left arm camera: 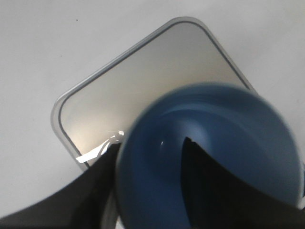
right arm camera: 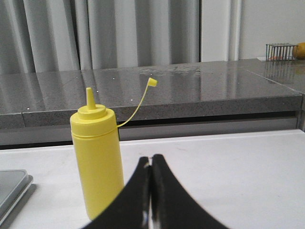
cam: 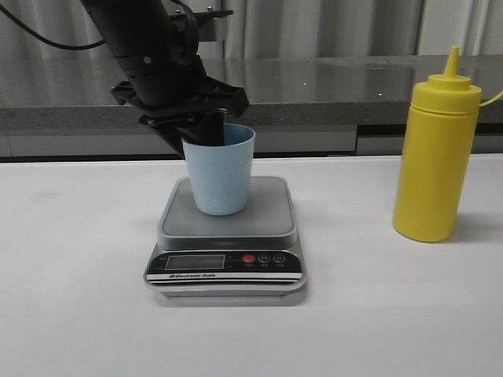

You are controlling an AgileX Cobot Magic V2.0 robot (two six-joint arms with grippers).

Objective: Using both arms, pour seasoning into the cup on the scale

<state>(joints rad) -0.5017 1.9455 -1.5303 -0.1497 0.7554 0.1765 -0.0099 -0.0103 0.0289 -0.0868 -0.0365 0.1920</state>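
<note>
Pale blue cup (cam: pixel 220 171) stands upright on the platform of the silver-grey scale (cam: pixel 226 236), mid-table. Left gripper (cam: pixel 206 129) straddles the cup's rear rim: in the left wrist view one finger (left arm camera: pixel 214 191) sits inside the cup (left arm camera: pixel 209 157), the other outside its wall. Whether the pads actually press the wall is hard to tell; that view is blurred. Yellow seasoning bottle (cam: pixel 436 153) stands upright on the white table (cam: pixel 78 314), well to the right of the scale, its small tethered cap (right arm camera: pixel 151 82) hanging off the nozzle. Right gripper (right arm camera: pixel 151 164) is near the bottle (right arm camera: pixel 97 160), fingertips pressed together, holding nothing.
</note>
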